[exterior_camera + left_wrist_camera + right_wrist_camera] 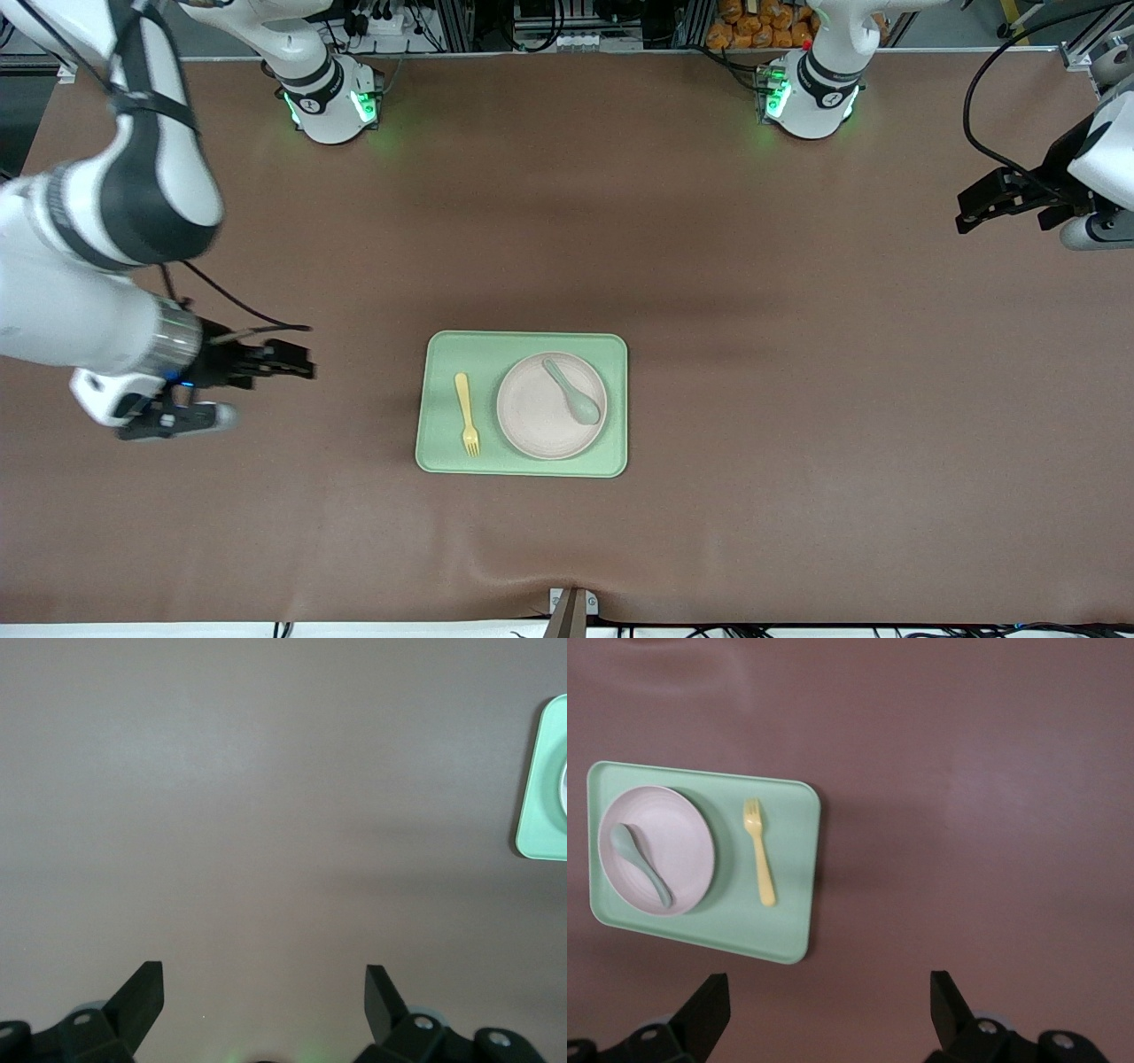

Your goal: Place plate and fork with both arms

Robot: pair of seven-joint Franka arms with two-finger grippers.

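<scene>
The pale pink plate lies on a light-green tray near the table's middle. On the same tray, beside the plate toward the right arm's end, lies the yellow fork. My right gripper hangs open and empty over bare table, apart from the tray on the right arm's side. My left gripper is open and empty over the table's left-arm end. Only the tray's corner shows in the left wrist view.
A pale grey-green spoon rests on the plate. The brown table cover spreads all round the tray. The two arm bases stand along the table's edge farthest from the front camera.
</scene>
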